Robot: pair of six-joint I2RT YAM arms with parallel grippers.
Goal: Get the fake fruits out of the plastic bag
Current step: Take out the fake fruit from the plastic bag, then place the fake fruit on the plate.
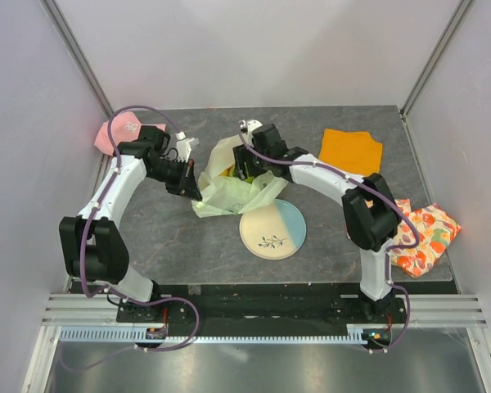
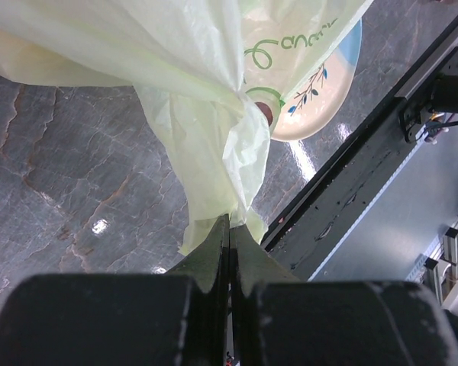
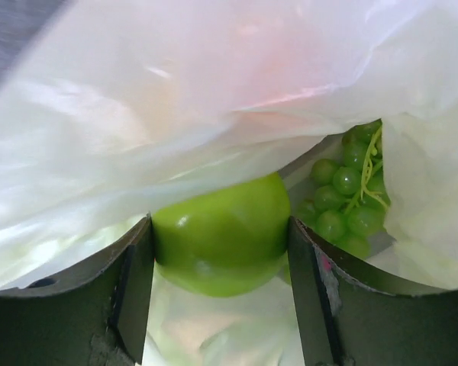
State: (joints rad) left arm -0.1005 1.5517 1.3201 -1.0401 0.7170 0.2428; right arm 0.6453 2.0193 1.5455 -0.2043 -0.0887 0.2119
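Observation:
The pale yellow-green plastic bag (image 1: 229,195) lies at the table's middle, its mouth lifted. My left gripper (image 1: 193,190) is shut on a bunched edge of the bag (image 2: 214,152), the jaws pressed together on the film (image 2: 230,223). My right gripper (image 1: 244,170) reaches inside the bag (image 3: 175,114) and is shut on a glossy green apple (image 3: 221,240), one finger touching each side (image 3: 221,252). A bunch of green grapes (image 3: 347,202) lies in the bag just right of the apple. Other fruits are hidden by the film.
A cream-and-blue plate (image 1: 273,230) lies just in front of the bag, partly under it (image 2: 320,99). An orange cloth (image 1: 350,151) is at the back right, a pink cap (image 1: 117,131) at the back left, a patterned fruit-print cloth (image 1: 424,237) at the right edge.

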